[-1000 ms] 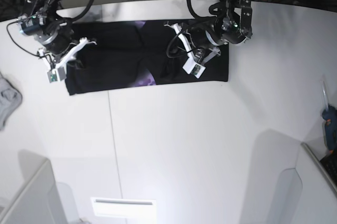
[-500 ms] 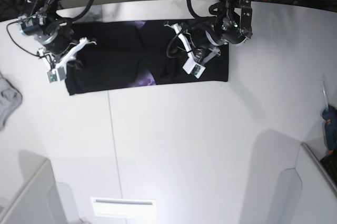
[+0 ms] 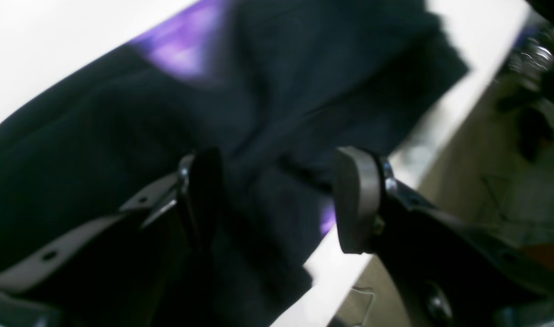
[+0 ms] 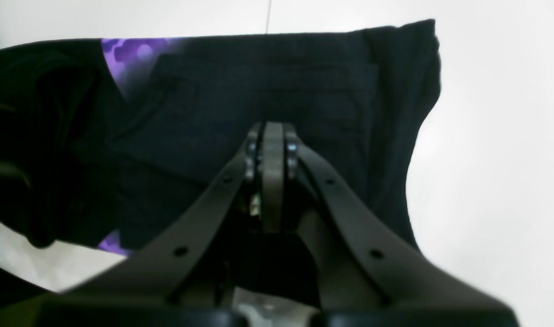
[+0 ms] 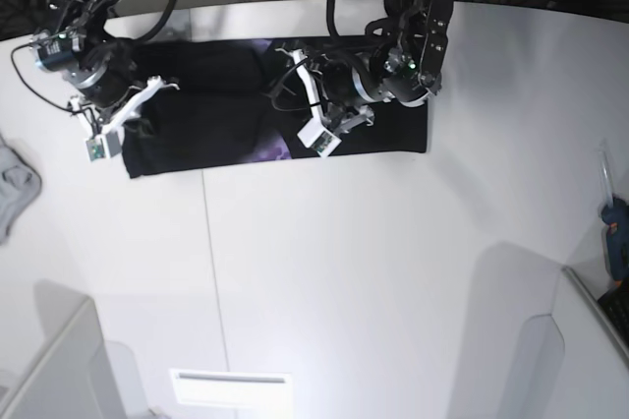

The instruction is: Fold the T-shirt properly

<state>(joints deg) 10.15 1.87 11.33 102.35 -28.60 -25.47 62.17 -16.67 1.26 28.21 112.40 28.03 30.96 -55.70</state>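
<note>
The left gripper has its jaws parted, a clear gap between the two pads, poised over a bunched fold of the large black cotton T-shirt with nothing pinched between them. The right gripper has its jaws pressed flat together high above the cloth near the shirt's left end in the base view; whether fabric is caught between them cannot be told.

The shirt lies as a long folded band across the far part of the smooth white worktop, a patch of purple print showing at its near edge. A vertical seam runs down the worktop. Dark cables and equipment crowd the room beyond the far edge.

The worktop in front of the shirt is wide and bare; a crumpled light-grey cloth sits at the left edge, a blue tool at the right.

Against the frame a second ago, the left arm has shifted toward the shirt's middle and its jaws have opened.
</note>
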